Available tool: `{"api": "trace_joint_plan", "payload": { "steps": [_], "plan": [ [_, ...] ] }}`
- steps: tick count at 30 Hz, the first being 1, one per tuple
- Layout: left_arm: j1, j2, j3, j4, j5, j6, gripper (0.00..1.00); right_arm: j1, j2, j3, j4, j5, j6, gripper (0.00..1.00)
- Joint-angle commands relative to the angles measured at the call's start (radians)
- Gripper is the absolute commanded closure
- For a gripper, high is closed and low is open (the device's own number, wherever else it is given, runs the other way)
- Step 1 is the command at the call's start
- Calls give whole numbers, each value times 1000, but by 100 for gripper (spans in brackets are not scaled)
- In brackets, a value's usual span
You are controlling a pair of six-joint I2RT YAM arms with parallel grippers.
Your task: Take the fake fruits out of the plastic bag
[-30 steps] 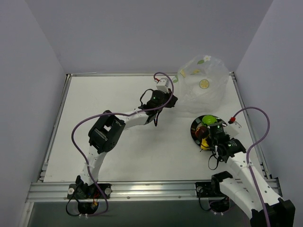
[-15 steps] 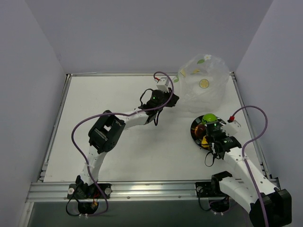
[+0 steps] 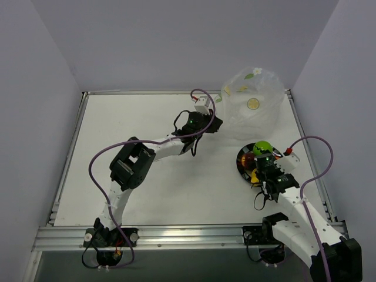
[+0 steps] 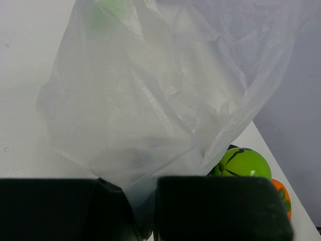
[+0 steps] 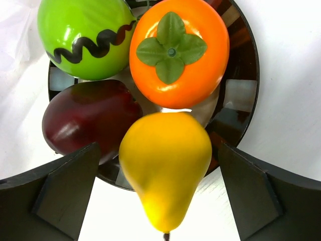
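The clear plastic bag (image 3: 249,103) stands crumpled at the back right, and it fills the left wrist view (image 4: 150,90). My left gripper (image 3: 212,124) is shut on the bag's near edge (image 4: 145,211). Four fake fruits lie on a black-rimmed plate (image 5: 246,90): a bright green one (image 5: 83,35), an orange one (image 5: 180,55), a dark red one (image 5: 85,120) and a yellow pear (image 5: 165,160). The pear lies over the plate's near rim. My right gripper (image 5: 160,196) is open just above the pear, with its fingers (image 5: 65,186) wide on both sides and touching nothing.
The plate (image 3: 242,158) sits just in front of the bag, near the right table edge. The green fruit (image 4: 243,163) and the orange one (image 4: 281,193) show past the bag in the left wrist view. Grey walls enclose the table on three sides.
My right gripper has come down slightly over the plate, and more of the green fruit shows. The left arm and the bag have not moved.
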Motion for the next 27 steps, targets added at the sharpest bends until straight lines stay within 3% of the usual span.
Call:
{"api": "trace_joint_plan", "payload": {
  "steps": [1, 17, 24, 27],
  "plan": [
    [-4, -27, 20, 50, 15, -16, 98, 3, 7, -10, -1, 38, 19, 0],
    [0, 28, 95, -11, 10, -13, 96, 8, -138, 94, -67, -18, -45, 0],
    [5, 5, 89, -34, 13, -1, 75, 8, -173, 210, -62, -36, -99, 0],
    [8, -19, 71, -40, 15, 2, 51, 9, -168, 281, -39, -28, -149, 4]
  ]
}}
